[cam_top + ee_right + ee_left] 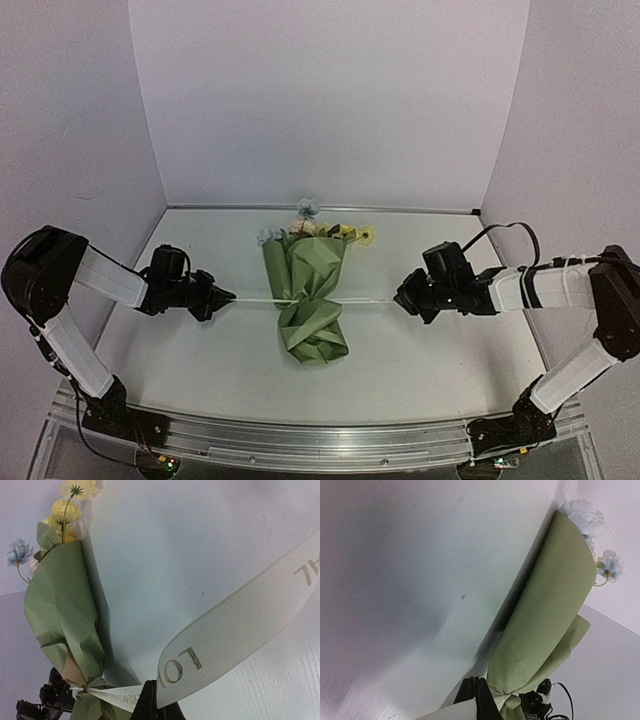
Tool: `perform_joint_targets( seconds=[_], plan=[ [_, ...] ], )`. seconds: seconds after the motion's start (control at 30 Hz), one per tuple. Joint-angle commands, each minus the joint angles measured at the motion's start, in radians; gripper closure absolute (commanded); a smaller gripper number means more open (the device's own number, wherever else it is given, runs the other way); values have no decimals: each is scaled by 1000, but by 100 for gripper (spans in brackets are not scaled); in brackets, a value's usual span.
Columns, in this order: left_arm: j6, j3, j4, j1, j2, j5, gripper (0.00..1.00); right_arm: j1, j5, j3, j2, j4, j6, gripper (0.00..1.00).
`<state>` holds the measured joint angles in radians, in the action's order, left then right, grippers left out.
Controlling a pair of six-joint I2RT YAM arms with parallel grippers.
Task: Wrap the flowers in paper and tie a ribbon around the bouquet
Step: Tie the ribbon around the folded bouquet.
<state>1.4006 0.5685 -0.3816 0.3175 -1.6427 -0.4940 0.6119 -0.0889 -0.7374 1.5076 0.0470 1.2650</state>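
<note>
Cream ribbon (240, 625) with dark lettering fills the foreground of the right wrist view. It loops up from the dark fingers (150, 707) of the right tool (156, 706), which are pressed together on it. From there it runs on to the cinched waist of the bouquet (65, 615).

From above, the ribbon (255, 299) is a thin taut line running parallel to the near edge of the table (430, 370). It spans from the left tool (232, 297) to the right tool (400, 302) and crosses the bouquet (312, 300) at its narrowed middle. The left tool (477, 700) is also pinched shut on its end of the ribbon.

The bouquet lies at the middle of the table. Its olive-green paper (318, 265) is wrapped around the stems and gathered in where the ribbon circles it. The flowers (306, 208), pale yellow, pinkish and grey-blue, stick out toward the far edge, and the folded lower end points to the near edge. Both tools sit well apart from the paper, one toward each side edge.
</note>
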Motion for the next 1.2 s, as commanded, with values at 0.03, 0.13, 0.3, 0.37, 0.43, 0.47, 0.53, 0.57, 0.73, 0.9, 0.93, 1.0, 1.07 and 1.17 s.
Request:
perform_joint_targets(
  seconds=[0.03, 0.13, 0.3, 0.37, 0.43, 0.47, 0.53, 0.57, 0.73, 0.9, 0.93, 1.0, 1.07, 1.17],
  plan=[
    [-97, -36, 152, -212, -13, 161, 100, 77, 375, 26, -37, -326, -17, 100],
    [-144, -24, 188, -257, -4, 144, 100, 78, 398, 69, -25, -323, 2, 100],
    [-208, 44, 192, -264, -84, 100, 100, 50, 387, 41, 37, -334, -43, 100],
    [-205, 56, 173, -263, -113, 97, 100, 41, 373, 41, 70, -333, -58, 100],
    [-200, 66, 168, -259, -128, 109, 100, 38, 346, 37, 96, -331, -92, 100],
    [-201, 72, 174, -257, -130, 119, 100, 39, 330, 37, 101, -330, -107, 100],
    [-216, 85, 202, -254, -126, 141, 100, 40, 301, 50, 104, -322, -133, 100],
    [-231, 93, 217, -252, -124, 152, 100, 39, 293, 57, 104, -320, -145, 100],
    [-306, 164, 270, -205, -142, 178, 100, -34, 264, 78, 79, -317, -202, 100],
    [-302, 189, 239, -190, -184, 173, 100, -74, 220, 111, 50, -303, -200, 100],
    [-302, 195, 235, -190, -195, 169, 100, -73, 216, 137, 41, -286, -190, 100],
    [-301, 199, 225, -191, -208, 160, 100, -67, 212, 181, 35, -257, -174, 100],
    [-310, 199, 224, -198, -214, 150, 100, -61, 218, 203, 40, -251, -163, 100],
    [-342, 212, 236, -202, -226, 109, 100, -66, 241, 197, 38, -250, -163, 100]
  ],
)
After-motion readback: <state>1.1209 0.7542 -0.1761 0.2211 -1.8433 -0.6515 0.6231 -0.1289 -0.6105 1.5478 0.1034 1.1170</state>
